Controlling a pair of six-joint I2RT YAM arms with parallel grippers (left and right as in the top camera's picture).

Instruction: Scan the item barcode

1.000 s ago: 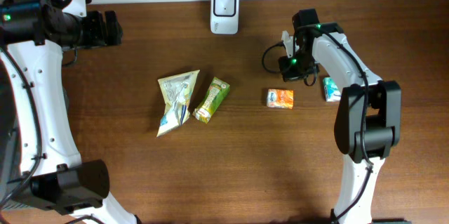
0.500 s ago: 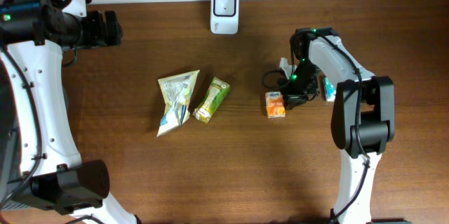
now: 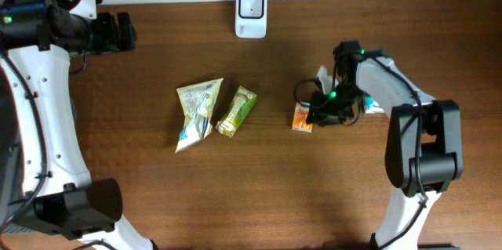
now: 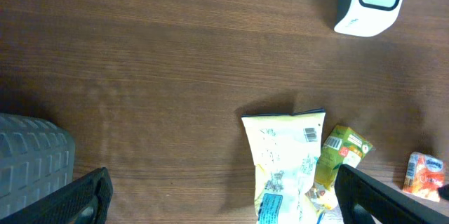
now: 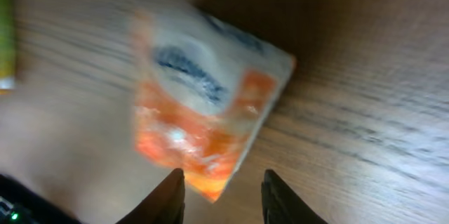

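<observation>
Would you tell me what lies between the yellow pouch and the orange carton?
A green packet, beside the yellow pouch and apart from the orange carton; overhead view.

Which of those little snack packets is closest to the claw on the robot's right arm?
The orange packet: it lies just at the tips of the right gripper, while the green packet and pale yellow pouch lie well away.

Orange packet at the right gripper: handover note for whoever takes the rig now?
Left gripper: open, far left, holding nothing.
Right gripper: jaws parted over the orange-and-white snack packet, its corner at the fingertips, not gripped.
White box scanner: far edge, centre.
Done: gripper placed at packet.
To do: grasp it, show barcode to scanner.
</observation>
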